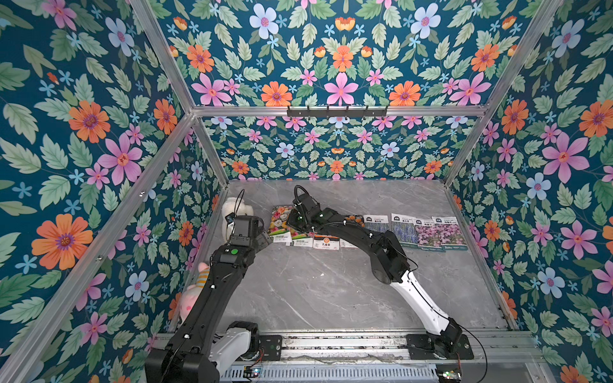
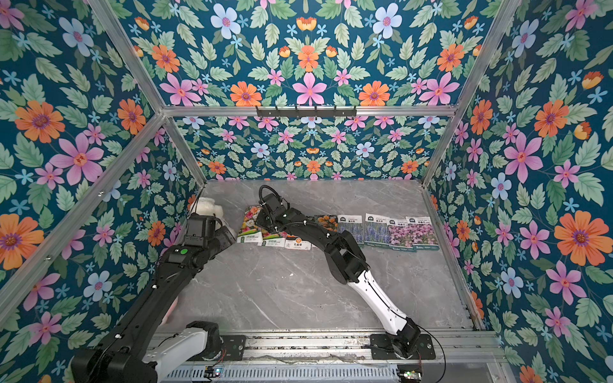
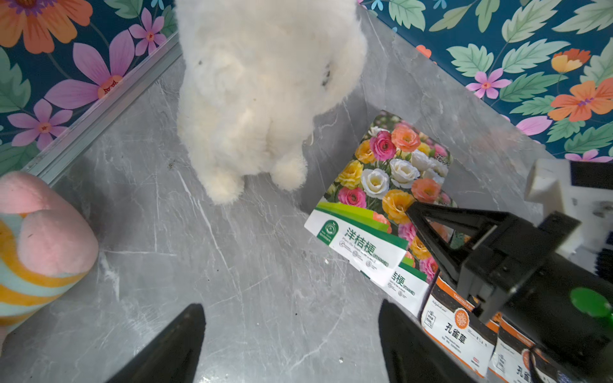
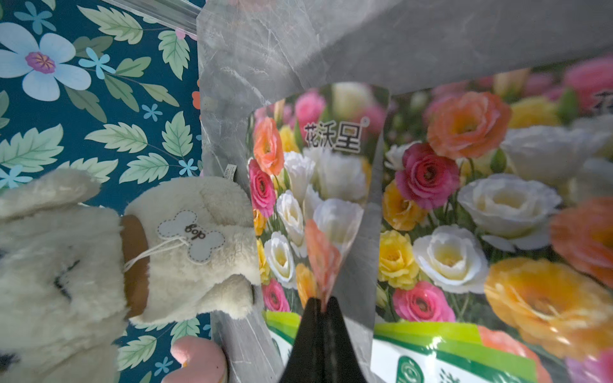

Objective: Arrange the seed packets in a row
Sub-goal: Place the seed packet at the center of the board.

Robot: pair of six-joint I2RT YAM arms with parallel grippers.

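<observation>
Grey marble-patterned tabletop point(image 1: 331, 291) carries the flat, glossy rectangular seed packets point(image 1: 403, 230) in one line. The line starts under the right gripper point(image 4: 320, 303) and runs back along that arm's forearm and past its elbow. This gripper's black fingers are pressed together, tips down on the flower photo of the end packet, the multicolour-bloom packet point(image 3: 381, 172). In the right wrist view a glossy crease rises to the closed tips, and I cannot tell whether they pinch it or only touch it. A second multicolour-bloom packet point(image 4: 497, 199) lies just beside the first, with its near edge lying free. The forearm hides much of this second packet in both top views. Further from the closed tips come two orange marigold packets point(image 3: 459, 328) with white labels, partly under the arm. Beyond the elbow lie two purple-blue lavender packets point(image 2: 376, 228) and two pink-purple flower packets point(image 2: 399, 235), neighbours touching or slightly overlapping. The left gripper point(image 3: 291, 311) is held over the table with its fingers spread wide and only bare tabletop between them. The end packet lies just beside its right finger, apart from it. Ahead of the open fingers sits a white fluffy plush toy point(image 3: 258, 99), close to the end packet's far corner. A pink plush with orange and pale blue stripes point(image 3: 43, 238) lies out past the left finger, by the wall rail.
</observation>
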